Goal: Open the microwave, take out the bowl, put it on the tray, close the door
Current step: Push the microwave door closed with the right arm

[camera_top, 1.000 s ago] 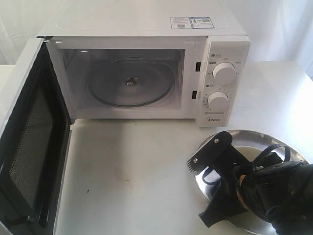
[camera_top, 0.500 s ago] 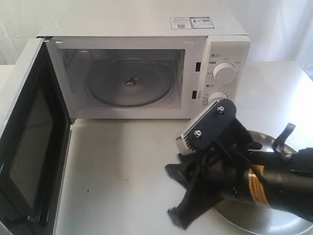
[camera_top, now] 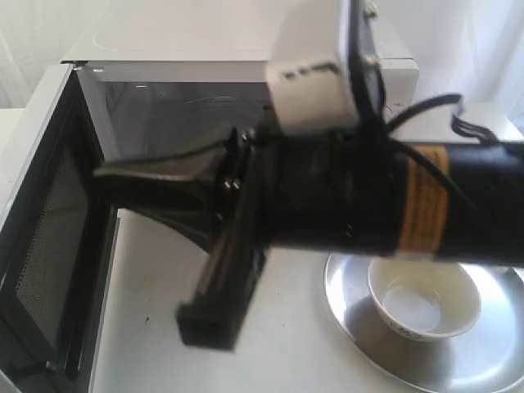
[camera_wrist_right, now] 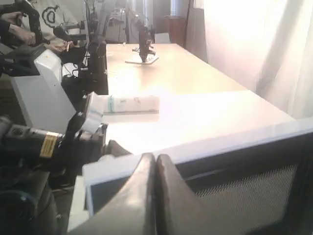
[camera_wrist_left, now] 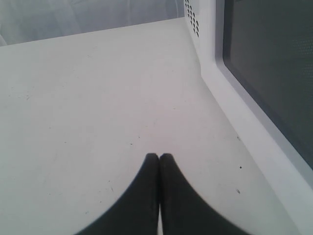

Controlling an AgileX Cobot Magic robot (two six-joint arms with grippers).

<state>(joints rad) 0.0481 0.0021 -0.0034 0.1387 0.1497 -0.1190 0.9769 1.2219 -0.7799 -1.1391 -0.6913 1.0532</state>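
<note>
The white microwave (camera_top: 164, 37) stands at the back with its door (camera_top: 45, 246) swung wide open on the left, mesh side showing. The cream bowl (camera_top: 423, 300) sits upright in the steel tray (camera_top: 352, 315) at the front right. My right gripper (camera_top: 102, 172) reaches across in front of the cavity, its tip near the door's inner face; it is shut and holds nothing. In the right wrist view the gripper (camera_wrist_right: 155, 156) points at the door's white top edge. My left gripper (camera_wrist_left: 159, 156) is shut and empty, low over the table beside the door's outer window (camera_wrist_left: 269, 68).
The right arm's black forearm (camera_top: 426, 205) hides the dials and most of the cavity. The white table (camera_top: 286, 360) lies in front of the microwave. Behind the door, other benches and equipment (camera_wrist_right: 49, 73) stand off the table.
The right arm lifted off the tray and swung left across the microwave's front to the open door. The bowl now shows uncovered in the tray.
</note>
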